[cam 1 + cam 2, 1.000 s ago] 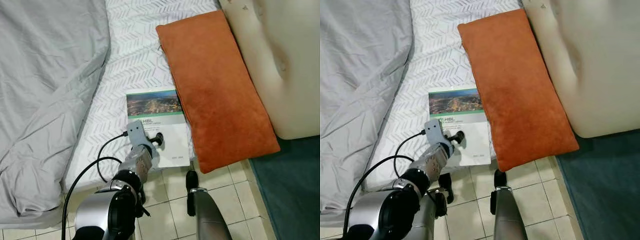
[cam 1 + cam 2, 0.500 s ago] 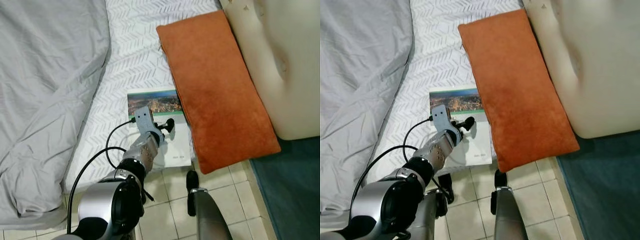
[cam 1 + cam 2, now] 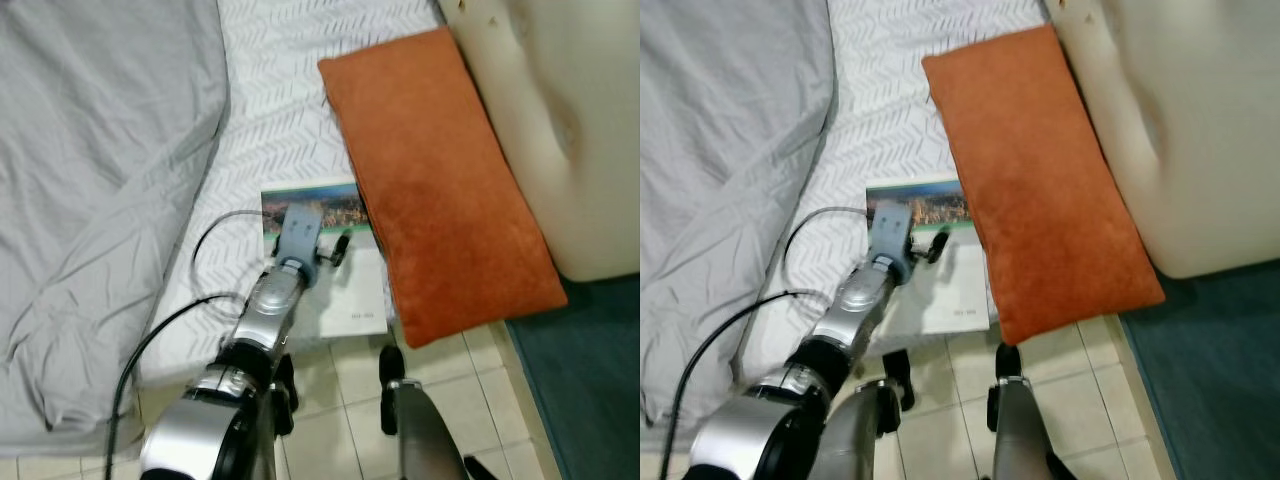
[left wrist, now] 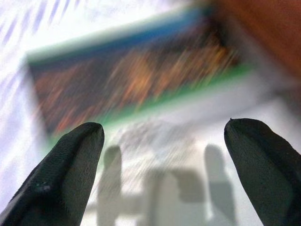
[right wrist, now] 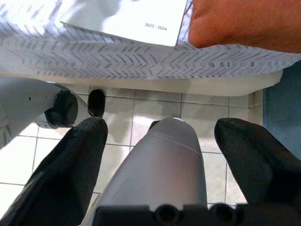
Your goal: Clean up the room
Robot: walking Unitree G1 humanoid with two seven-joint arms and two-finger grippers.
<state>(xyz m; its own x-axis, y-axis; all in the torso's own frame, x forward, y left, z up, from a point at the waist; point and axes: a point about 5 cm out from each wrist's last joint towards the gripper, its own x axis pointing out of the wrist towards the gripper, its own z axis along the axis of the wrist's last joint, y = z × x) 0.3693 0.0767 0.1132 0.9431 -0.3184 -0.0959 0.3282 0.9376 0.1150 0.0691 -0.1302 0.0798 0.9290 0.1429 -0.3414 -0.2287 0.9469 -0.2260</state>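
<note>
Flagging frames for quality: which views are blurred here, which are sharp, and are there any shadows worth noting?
Left wrist view: the booklet is badly streaked with blur, while the fingertips stay fairly crisp and cast soft shadows on the white page. Eye views: mildly soft, most around the left gripper. Right wrist view: sharp, the date print on the booklet is readable; even light, no glare.

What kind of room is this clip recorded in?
Most likely a bedroom: a bed with a chevron-patterned sheet and a rumpled grey duvet, an orange cushion lying at its edge, and a tiled floor below. The left gripper hovers open over a booklet on the bed.
</note>
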